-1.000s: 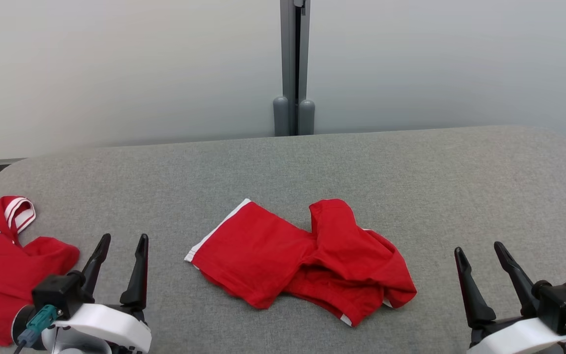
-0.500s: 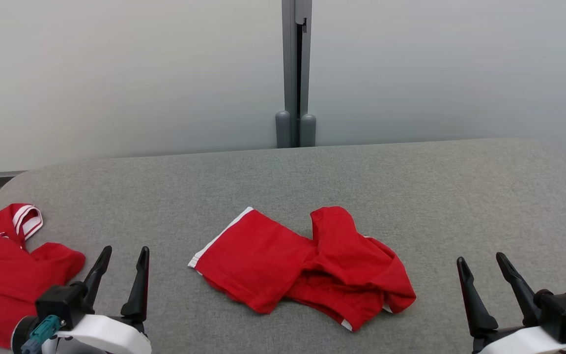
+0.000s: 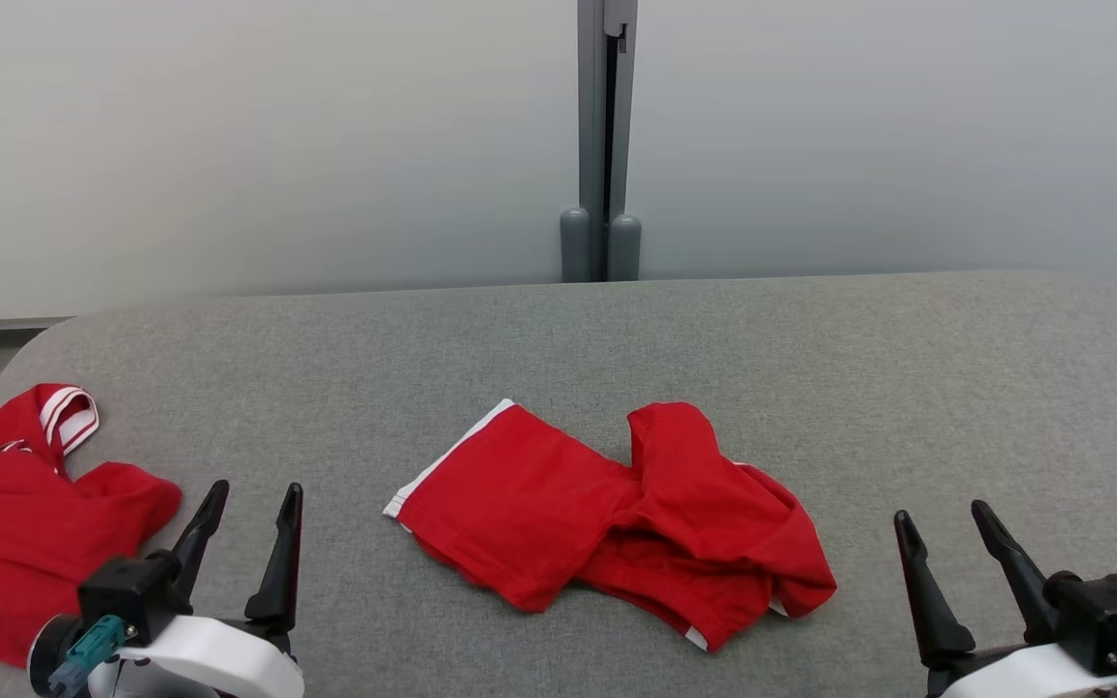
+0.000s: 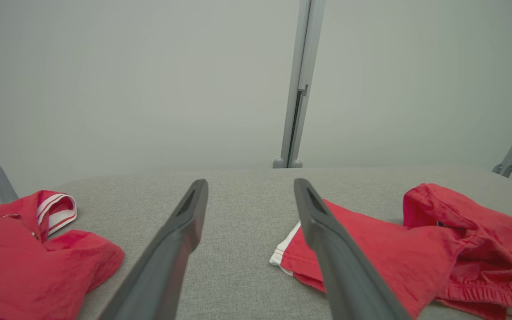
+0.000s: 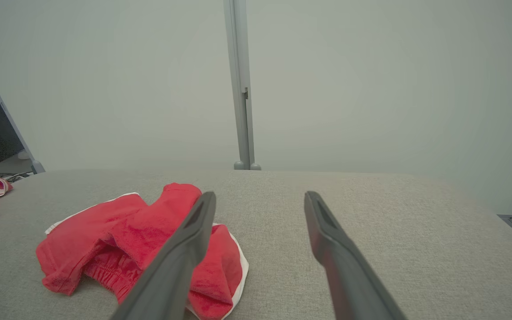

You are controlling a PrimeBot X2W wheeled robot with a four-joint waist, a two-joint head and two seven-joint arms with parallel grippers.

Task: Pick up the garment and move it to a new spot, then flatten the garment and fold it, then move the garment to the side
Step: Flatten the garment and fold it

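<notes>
Where the garment lies: the red shorts (image 3: 607, 519) sit in the middle of the grey fabric table (image 3: 617, 330), between the two grippers and touched by neither.
Garment shape: crumpled, not flat. One leg spreads toward the robot's left with white trim along its hem. The other half is bunched and folded over itself toward the right, with an elastic waistband showing along the near side.
Left gripper (image 3: 257, 487): low over the table's near edge, to the left of the shorts and apart from them. Its fingers point away from the robot and lean a little toward the centre. The jaws are spread wide with nothing between them.
Left wrist view: the gripper's right finger crosses in front of the white-trimmed hem, and bare grey cloth shows in the gap between the fingers.
Right gripper (image 3: 940, 511): low over the near edge to the right of the shorts, well apart from them. Its fingers point forward and lean inward. The jaws are spread wide and empty.
Right wrist view: the gripper's left finger crosses in front of the bunched end of the shorts, with bare table between the fingers.
Wrists: white housings with teal connectors sit at the bottom corners of the head view.
Second red garment (image 3: 25, 523): heaped at the table's left end beside the left gripper, with a white-striped ribbed edge turned up.
Backdrop: pale wall panels (image 3: 229, 145) joined by a grey post (image 3: 602, 145).
</notes>
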